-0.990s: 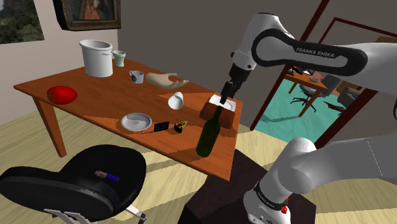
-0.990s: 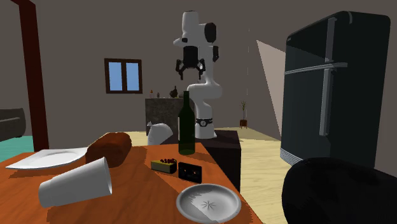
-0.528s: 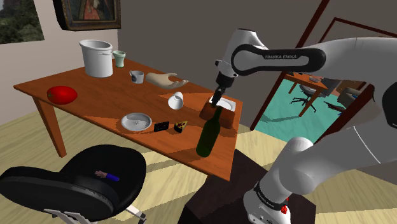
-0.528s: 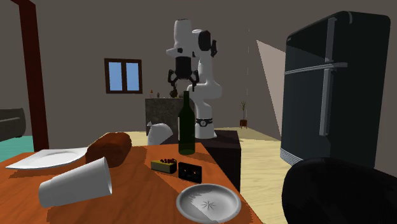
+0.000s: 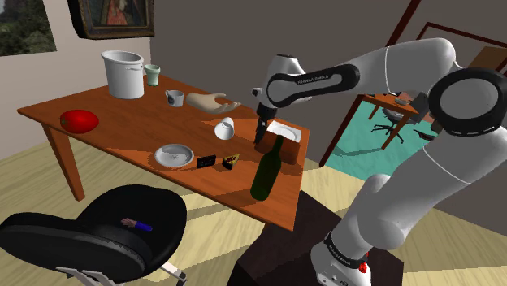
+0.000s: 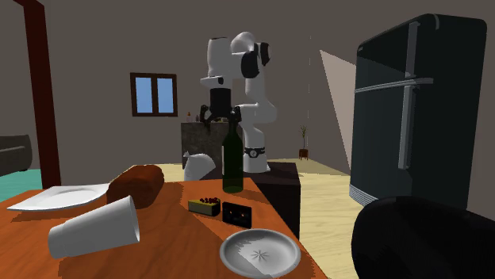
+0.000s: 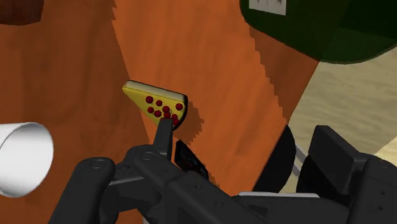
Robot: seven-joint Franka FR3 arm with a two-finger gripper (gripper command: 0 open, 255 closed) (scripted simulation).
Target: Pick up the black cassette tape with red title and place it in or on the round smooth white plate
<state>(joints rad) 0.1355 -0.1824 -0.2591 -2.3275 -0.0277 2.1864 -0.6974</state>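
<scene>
Hovering open and empty, gripper [image 5: 259, 143] sits well up and away from plate [image 5: 159, 156]; cassette [image 5: 206, 161] is on the table [image 5: 97, 114] just beside plate on gripper's side, so move is down toward plate.

On the table [image 5: 122, 122], the cassette [image 5: 206, 162] is lying between the plate [image 5: 175, 154] and the pizza slice [image 5: 231, 161]. The bottle [image 5: 266, 169] is standing near the slice, toward the shoulder view's right.

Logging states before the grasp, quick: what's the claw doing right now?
Claw: open, holding nothing.
</scene>
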